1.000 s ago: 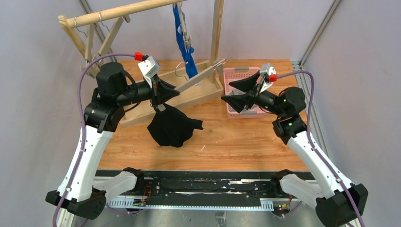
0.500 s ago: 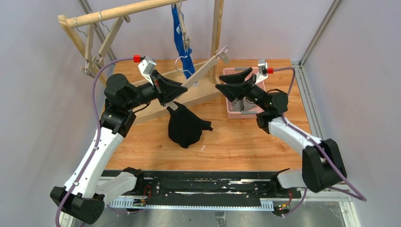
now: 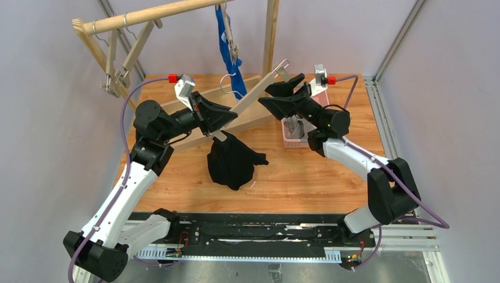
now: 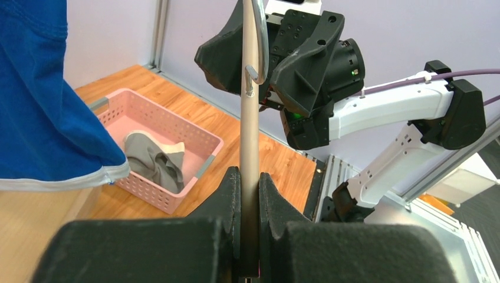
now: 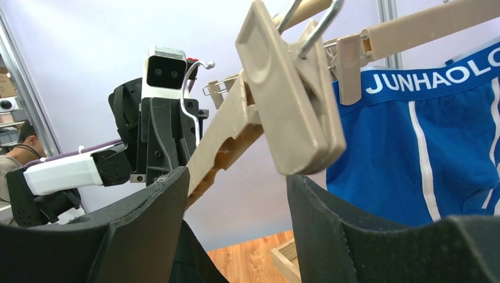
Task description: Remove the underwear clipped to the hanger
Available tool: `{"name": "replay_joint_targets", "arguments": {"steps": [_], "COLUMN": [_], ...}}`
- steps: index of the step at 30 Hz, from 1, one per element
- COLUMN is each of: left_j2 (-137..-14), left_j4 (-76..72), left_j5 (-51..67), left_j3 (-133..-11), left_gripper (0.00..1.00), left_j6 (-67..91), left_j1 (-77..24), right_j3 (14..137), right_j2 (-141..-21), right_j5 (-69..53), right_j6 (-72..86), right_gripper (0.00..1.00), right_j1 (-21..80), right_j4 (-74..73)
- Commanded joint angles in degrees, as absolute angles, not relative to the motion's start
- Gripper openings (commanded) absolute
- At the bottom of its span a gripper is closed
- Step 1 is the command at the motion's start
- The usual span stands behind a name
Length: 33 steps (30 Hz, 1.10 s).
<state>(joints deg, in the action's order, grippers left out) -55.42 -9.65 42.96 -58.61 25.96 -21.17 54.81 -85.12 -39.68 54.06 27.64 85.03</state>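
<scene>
Left end effector [image 3: 227, 121]: is pinching the beige plastic clip hanger [image 3: 253, 94], with the plain black cloth underwear [image 3: 233, 162] hanging clipped just below it. Right end effector [image 3: 269, 96]: spread, is bracketing the free end clip [image 5: 289, 112]. Likely next: steadying the hanger and squeezing the remaining clip.

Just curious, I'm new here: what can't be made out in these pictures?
- Top view: the clip joining the black underwear to the hanger is too small.
- Top view: the right arm hides most of the pink basket.
- Left wrist view: the blue underwear runs off the top and left edges.
</scene>
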Motion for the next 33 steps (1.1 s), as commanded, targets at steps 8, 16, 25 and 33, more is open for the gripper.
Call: {"name": "replay_joint_targets", "arguments": {"steps": [8,16,25,33], "left_j2": [-56.4,-57.4,-59.2,-60.8], "left_j4": [-17.3,-17.9,-20.9,-21.5], "left_j5": [41.9,40.8,40.0,39.9], "left_j3": [-58.3,-57.8,-57.3,-57.4], "left_gripper": [0.00,0.00,0.00,0.00], "left_j6": [28.3,28.4,30.1,30.3], "left_j1": [-23.6,-24.0,-24.5,-25.2], "right_j3": [59.2,61.9,63.9,65.1], "right_j2": [-87.9,-89.3,-90.5,-91.0], "right_j5": [-38.8,-40.0,-41.9,-43.1], "right_j6": [53.9,55.1,55.6,56.1], "right_gripper": [0.63,0.48,0.29,0.01], "right_j1": [30.6,31.3,31.8,31.8], "right_j4": [88.5,88.2,87.1,85.3]}}
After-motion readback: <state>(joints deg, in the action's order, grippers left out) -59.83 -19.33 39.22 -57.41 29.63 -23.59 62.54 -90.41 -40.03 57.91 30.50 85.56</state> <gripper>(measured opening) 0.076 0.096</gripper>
